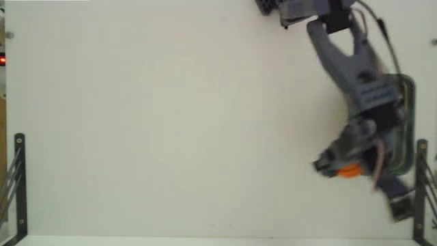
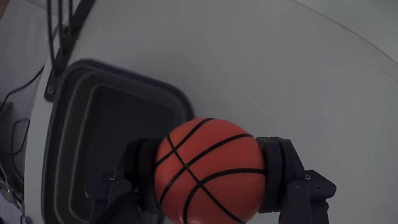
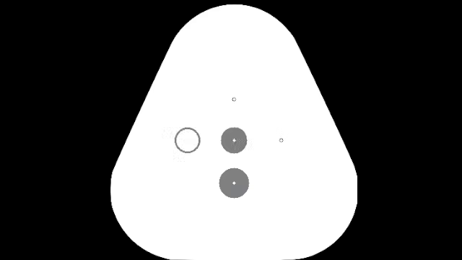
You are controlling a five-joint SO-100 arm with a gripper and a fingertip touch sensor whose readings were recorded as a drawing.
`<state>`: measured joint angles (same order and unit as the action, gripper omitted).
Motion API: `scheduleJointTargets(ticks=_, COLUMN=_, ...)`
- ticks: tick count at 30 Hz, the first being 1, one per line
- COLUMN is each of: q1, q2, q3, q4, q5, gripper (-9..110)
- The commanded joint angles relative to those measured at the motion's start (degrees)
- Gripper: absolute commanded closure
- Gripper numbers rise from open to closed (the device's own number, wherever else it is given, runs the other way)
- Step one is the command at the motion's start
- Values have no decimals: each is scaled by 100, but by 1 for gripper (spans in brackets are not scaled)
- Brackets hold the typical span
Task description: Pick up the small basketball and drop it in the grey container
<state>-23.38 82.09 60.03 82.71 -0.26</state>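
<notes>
Small basketball (image 2: 210, 171) fills wrist view, clamped between both fingers of hand (image 2: 211, 180); grey container (image 2: 68, 155) just beside, near worktop (image 1: 171, 123) right edge.

We see a plain white tabletop (image 1: 171, 123) filling the fixed view. At its left edge, near the lower corner, stands a thin black metal bracket (image 1: 20, 184), and a matching black metal bracket (image 1: 420, 188) stands at the right edge. A small red light (image 1: 3, 60) glows beyond the left edge. In the wrist view, black cables (image 2: 17, 134) lie off the table's left edge.
</notes>
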Motion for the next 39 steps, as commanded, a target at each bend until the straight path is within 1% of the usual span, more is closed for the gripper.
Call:
scheduleJointTargets(ticks=1, q1=-381, q2=643, q3=96, q4=-69, q5=26, gripper=21)
scheduleJointTargets(ticks=10, q1=-1014, q2=927, q3=401, q4=-88, q5=26, gripper=21)
scheduleJointTargets(ticks=18, q1=-1336, q2=1071, q3=555, q4=-98, q5=26, gripper=21)
scheduleJointTargets(ticks=39, q1=-1402, q2=1101, q3=587, q4=-101, q5=26, gripper=21)
